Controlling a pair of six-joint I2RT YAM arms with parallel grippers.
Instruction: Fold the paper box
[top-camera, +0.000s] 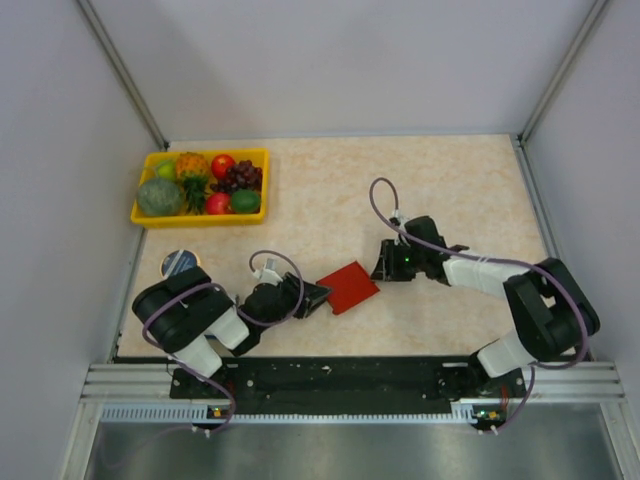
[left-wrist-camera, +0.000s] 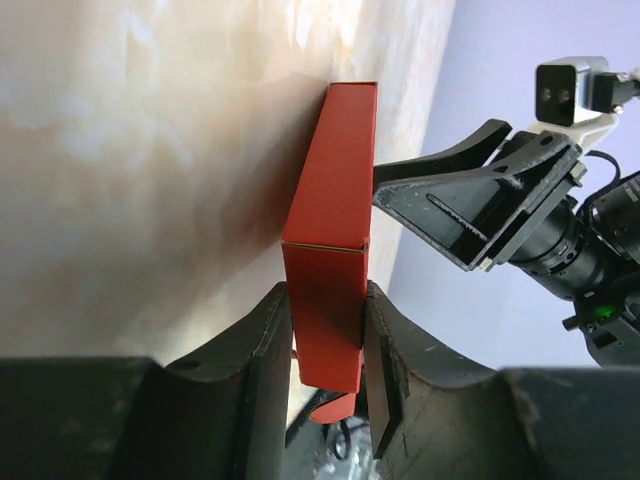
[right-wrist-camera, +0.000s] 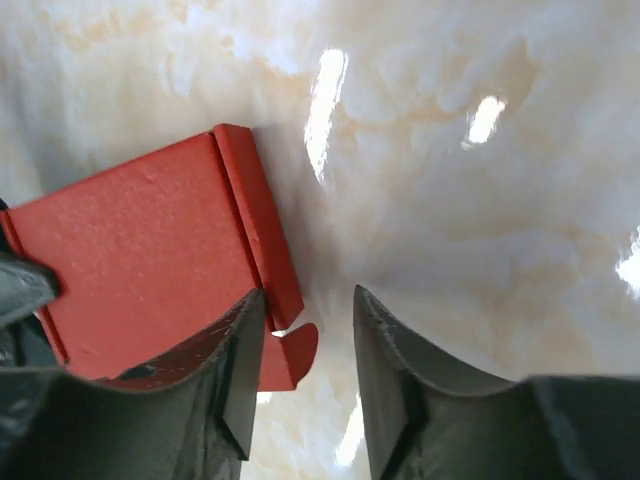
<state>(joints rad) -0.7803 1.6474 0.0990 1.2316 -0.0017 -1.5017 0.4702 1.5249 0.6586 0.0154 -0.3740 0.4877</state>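
The red paper box (top-camera: 349, 286) is held partly folded, tilted up off the table, between the two arms. My left gripper (top-camera: 318, 297) is shut on its near-left end; in the left wrist view the red box (left-wrist-camera: 335, 230) stands edge-on, pinched between my fingers (left-wrist-camera: 262, 345). My right gripper (top-camera: 381, 263) is open and empty just past the box's right edge. In the right wrist view the red box (right-wrist-camera: 150, 255) with a folded side flap and a rounded tab lies left of the jaws, and my left fingertip (right-wrist-camera: 240, 380) overlaps its corner.
A yellow tray (top-camera: 256, 156) of toy fruit stands at the back left. A small round blue-topped object (top-camera: 180, 263) sits near the left arm. Grey walls enclose the table on three sides.
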